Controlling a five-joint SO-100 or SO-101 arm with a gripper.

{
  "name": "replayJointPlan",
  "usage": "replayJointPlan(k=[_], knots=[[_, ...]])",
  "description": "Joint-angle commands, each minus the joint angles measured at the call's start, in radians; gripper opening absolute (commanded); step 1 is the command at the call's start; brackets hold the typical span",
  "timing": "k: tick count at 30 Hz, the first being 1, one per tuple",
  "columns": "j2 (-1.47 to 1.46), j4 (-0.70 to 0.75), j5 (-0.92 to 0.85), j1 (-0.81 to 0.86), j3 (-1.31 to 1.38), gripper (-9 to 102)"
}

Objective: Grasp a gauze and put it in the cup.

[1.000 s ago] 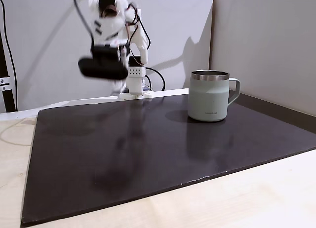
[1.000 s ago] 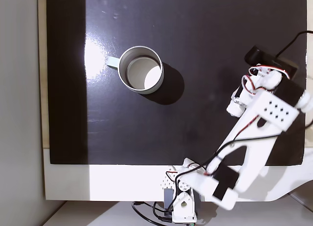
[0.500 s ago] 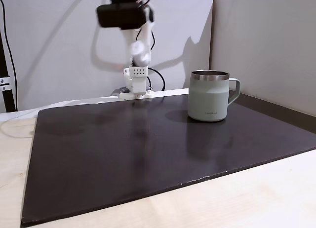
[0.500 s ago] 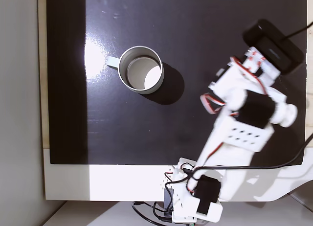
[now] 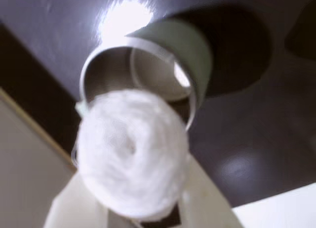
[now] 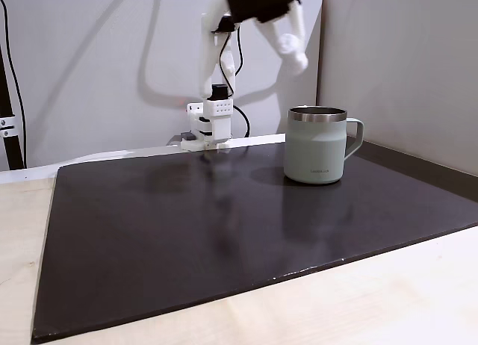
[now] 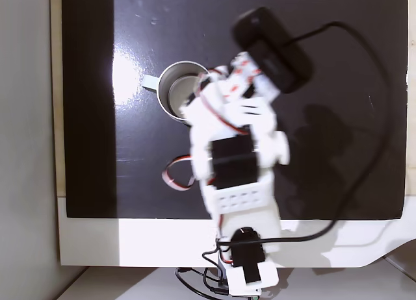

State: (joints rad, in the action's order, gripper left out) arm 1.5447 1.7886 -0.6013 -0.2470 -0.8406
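The gauze [image 5: 131,154], a white soft roll, sits end-on between my gripper's [image 5: 133,188] white fingers [image 5: 74,206] in the wrist view, and the gripper is shut on it. Below and beyond it stands the cup [image 5: 187,50], a grey-green mug with a steel rim, open side up. From the front fixed view the cup [image 6: 317,147] stands on the mat at right, and the gripper [image 6: 295,57] hangs blurred, high above and slightly left of it. Seen from the top fixed view, the arm covers the right part of the cup [image 7: 170,86], with the gripper [image 7: 203,95] over its rim.
A black mat [image 6: 187,233] covers the pale wooden table [image 6: 388,300]. The arm's base [image 6: 211,125] stands at the mat's back edge with cables. A wall panel [image 6: 403,61] rises close behind the cup on the right.
The arm has swung from the mat's right side in the top fixed view over to the cup, and it has risen higher in the front fixed view.
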Motion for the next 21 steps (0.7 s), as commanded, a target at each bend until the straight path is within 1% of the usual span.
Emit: replayJointPlan(k=[1,9,17,19,20,21], knots=[[-0.011,0.002,0.055,-0.080,-0.008,0],[-0.103,0.002,0.164,-0.155,-0.060,0],[-0.112,0.002,0.179,-0.156,-0.077,1],[-0.112,0.002,0.184,-0.153,-0.083,7],[-0.112,0.002,0.187,-0.152,-0.084,12],[-0.112,0.002,0.187,-0.152,-0.084,20]])
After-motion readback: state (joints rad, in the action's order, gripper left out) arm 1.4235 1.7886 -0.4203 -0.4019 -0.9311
